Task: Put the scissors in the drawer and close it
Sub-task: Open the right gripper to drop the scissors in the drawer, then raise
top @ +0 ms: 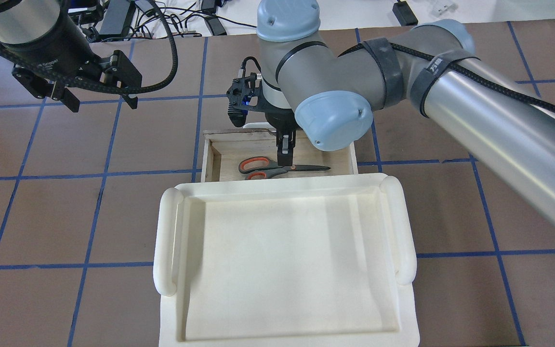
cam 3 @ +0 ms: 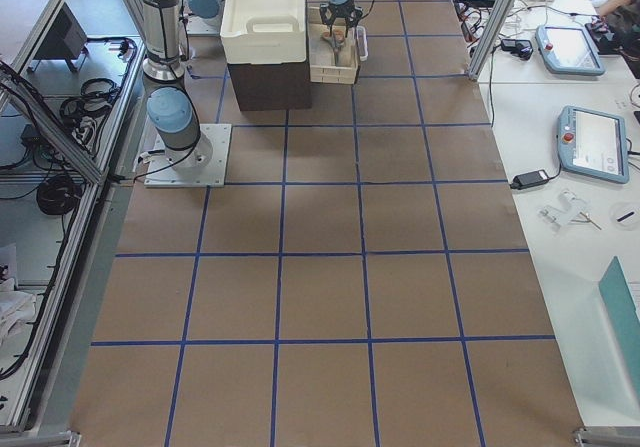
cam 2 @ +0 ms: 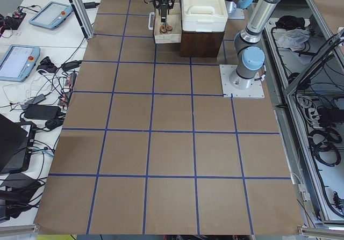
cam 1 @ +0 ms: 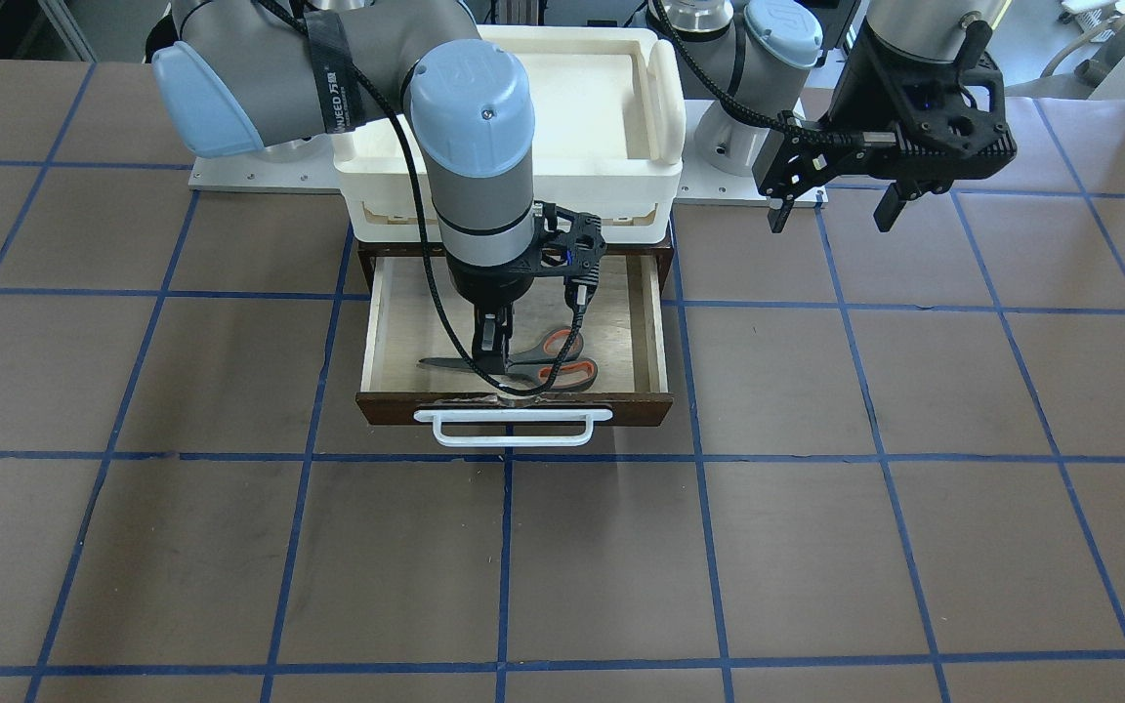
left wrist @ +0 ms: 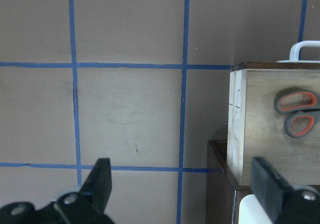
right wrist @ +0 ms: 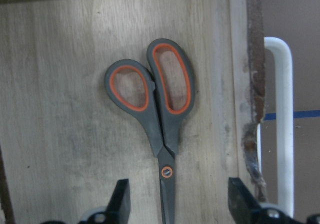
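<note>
The scissors (cam 1: 551,370), with grey handles lined orange-red, lie flat on the floor of the open drawer (cam 1: 406,322), blades closed. My right gripper (cam 1: 494,353) reaches straight down into the drawer. In the right wrist view its fingers (right wrist: 121,199) stand apart on either side of the scissors (right wrist: 167,114) near the pivot, open and not gripping. My left gripper (cam 1: 831,210) is open and empty, hovering over the table beside the cabinet. Its wrist view shows the drawer's side (left wrist: 265,149) and the scissors' handles (left wrist: 295,111).
The drawer's white bar handle (cam 1: 514,430) faces away from the robot. A white plastic tray (top: 166,241) sits on top of the dark cabinet, above the drawer. Brown table with blue grid lines lies all around.
</note>
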### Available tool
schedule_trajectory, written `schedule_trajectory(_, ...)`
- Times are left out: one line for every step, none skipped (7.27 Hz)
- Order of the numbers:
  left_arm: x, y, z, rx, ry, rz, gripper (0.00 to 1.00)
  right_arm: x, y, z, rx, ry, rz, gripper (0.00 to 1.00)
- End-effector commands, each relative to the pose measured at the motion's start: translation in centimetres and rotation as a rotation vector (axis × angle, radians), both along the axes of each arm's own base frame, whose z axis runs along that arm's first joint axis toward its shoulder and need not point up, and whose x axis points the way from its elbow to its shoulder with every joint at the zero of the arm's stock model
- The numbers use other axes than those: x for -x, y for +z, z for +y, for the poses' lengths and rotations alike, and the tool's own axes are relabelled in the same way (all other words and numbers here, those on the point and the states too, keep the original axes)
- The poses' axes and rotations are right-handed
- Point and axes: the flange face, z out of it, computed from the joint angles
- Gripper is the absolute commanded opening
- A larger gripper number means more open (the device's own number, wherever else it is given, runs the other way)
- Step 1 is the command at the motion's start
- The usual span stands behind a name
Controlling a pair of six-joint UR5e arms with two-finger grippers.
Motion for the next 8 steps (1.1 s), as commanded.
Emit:
schedule_trajectory(0.0,0.1,0.0,0.001,0.0,0.0,1.0,2.6,4.1,-0.4,0.072,-0.24,-0.033,1.0)
schedule_trajectory(0.0,0.0,0.0,0.001,0.0,0.0,1.0,5.1,5.8,-1.8,0.08,-0.522,-0.074,1.0)
schedule_trajectory(-0.1,0.0,0.0,0.001,0.002,0.0,1.0,8.1,6.4,-3.1,0.082,-0.667,-0.078,1.0)
schedule_trajectory(0.0,-0.5,-0.6,-0.004,0.015,0.003,1.0,10.6,8.4,-3.2,0.1,-0.853,-0.096,1.0)
schedule_trajectory(0.4,-1.4,-1.4,-0.009,0.044,0.002,1.0,12.6,9.0,-3.6,0.102,-1.041,-0.101,1.0)
schedule_trajectory(0.7,-1.9,-2.0,-0.003,0.108,0.014,1.0,14.4,9.1,-3.3,0.094,-1.113,-0.036,1.0)
schedule_trajectory(2.5,-3.2,-3.1,-0.008,0.106,0.05,1.0,15.6,9.4,-3.4,0.106,-1.139,-0.022,1.0)
schedule_trajectory(4.4,-4.6,-4.7,0.021,0.093,0.056,1.0,17.9,9.8,-4.0,0.111,-1.181,-0.029,1.0)
